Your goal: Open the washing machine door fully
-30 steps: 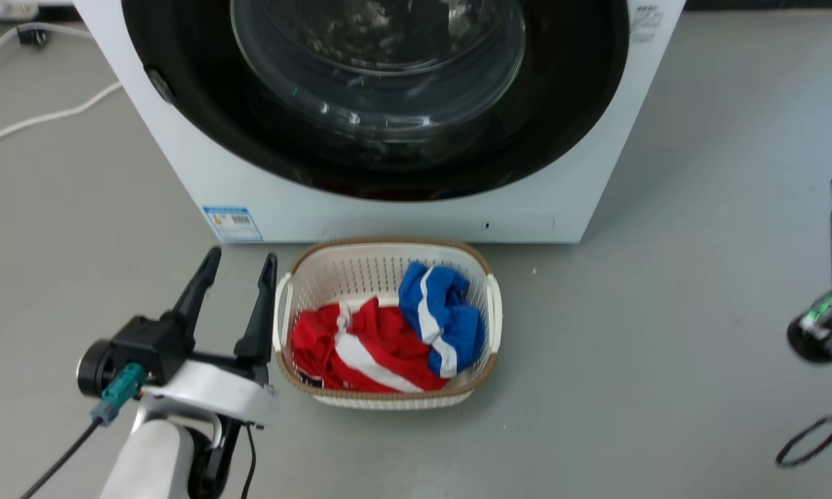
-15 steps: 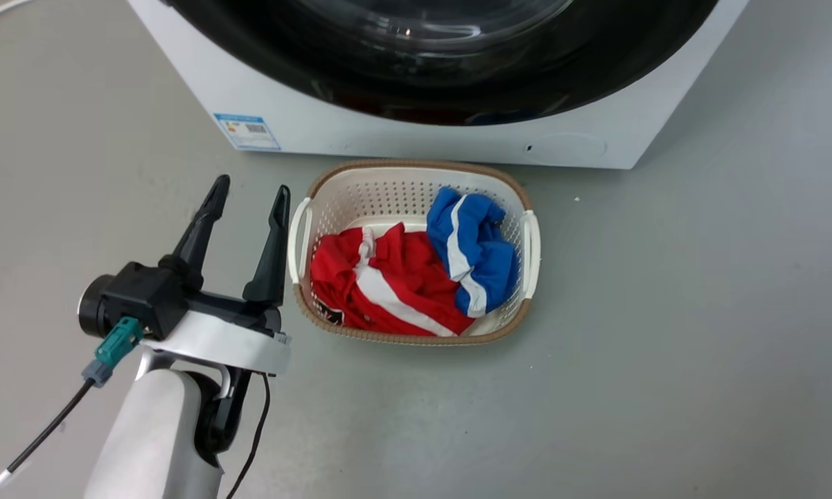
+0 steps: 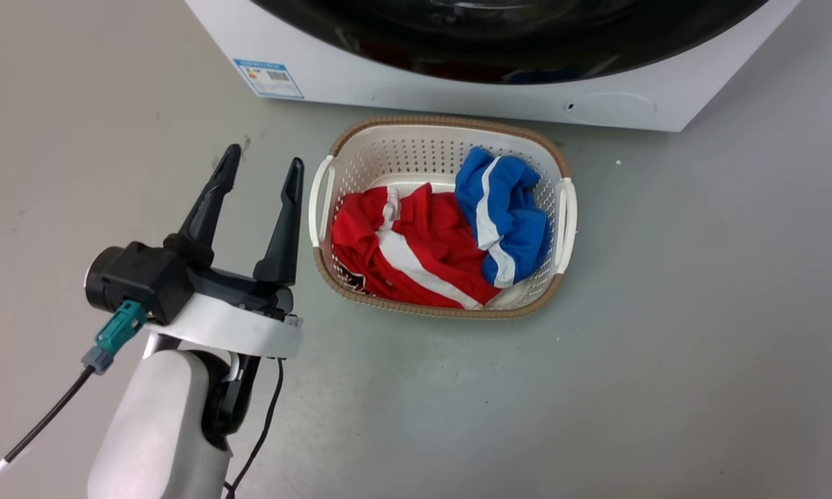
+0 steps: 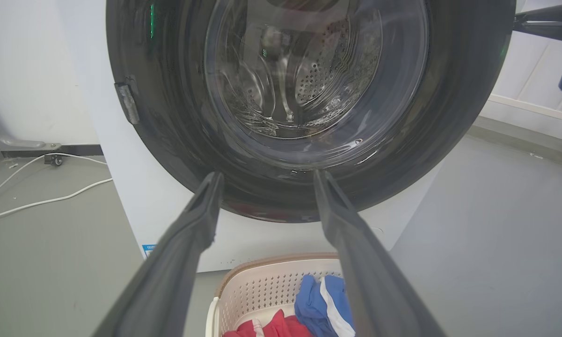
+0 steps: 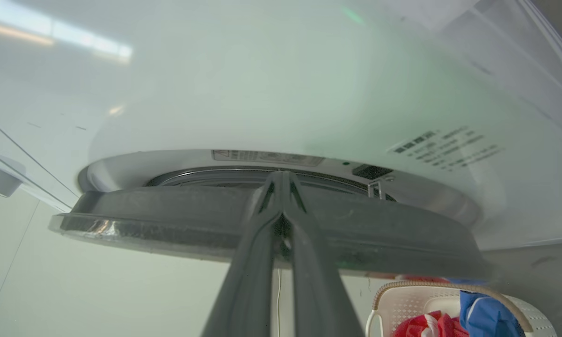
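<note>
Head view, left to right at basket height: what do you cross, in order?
left tool → basket's left handle → red garment → blue garment → basket's right handle

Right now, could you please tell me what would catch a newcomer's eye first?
The washing machine door, glossy black with a bulging glass window, looms ahead of the open left gripper. On the floor before it sits a white basket holding red and blue clothes. The right gripper, fingers together, points at the door's rim.
</note>
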You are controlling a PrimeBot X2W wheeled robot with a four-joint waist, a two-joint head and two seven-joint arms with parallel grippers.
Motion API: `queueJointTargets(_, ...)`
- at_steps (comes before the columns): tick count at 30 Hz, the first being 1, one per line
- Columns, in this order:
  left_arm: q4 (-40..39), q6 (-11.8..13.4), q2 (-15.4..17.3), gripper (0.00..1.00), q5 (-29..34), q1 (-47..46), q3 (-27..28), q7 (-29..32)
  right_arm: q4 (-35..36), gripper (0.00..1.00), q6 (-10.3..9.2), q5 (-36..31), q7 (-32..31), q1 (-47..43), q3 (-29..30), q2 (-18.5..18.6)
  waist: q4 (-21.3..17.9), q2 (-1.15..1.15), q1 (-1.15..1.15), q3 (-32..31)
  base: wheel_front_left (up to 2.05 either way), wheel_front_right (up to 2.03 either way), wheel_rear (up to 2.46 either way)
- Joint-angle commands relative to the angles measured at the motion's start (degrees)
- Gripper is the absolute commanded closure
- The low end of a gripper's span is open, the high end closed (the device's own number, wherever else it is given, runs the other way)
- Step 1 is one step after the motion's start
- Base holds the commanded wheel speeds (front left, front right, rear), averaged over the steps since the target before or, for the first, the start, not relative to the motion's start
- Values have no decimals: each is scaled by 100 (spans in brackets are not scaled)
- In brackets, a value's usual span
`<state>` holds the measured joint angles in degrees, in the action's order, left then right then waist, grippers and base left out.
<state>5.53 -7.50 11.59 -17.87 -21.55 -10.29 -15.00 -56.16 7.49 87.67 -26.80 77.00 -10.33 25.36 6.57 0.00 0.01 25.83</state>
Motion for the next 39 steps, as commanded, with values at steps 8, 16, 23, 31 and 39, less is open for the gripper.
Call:
queueJointTargets(8,-112,3,-45,0,-36,-267,-91,-25,-596,100,1,-352,-286,858,-292,-172,189,0,-1,396,0,0,0)
queueJointTargets(16,-82,3,-99,0,-35,-314,-137,-25,-1183,100,1,-446,-869,1201,-417,-232,245,0,-1,457,0,0,0)
queueJointTargets(23,-35,3,-106,0,-14,-277,-118,-25,-1402,100,1,-504,-1447,1250,-528,-247,194,0,-1,340,0,0,0)
queueJointTargets(31,125,3,-93,0,14,-45,-103,-25,-1215,100,0,-524,-1957,503,-667,-345,61,0,-1,-223,0,0,0)
queueJointTargets(39,336,2,-49,0,42,386,-90,-25,-564,100,1,-398,-2340,-729,-767,-565,-104,0,-1,-1075,0,0,0)
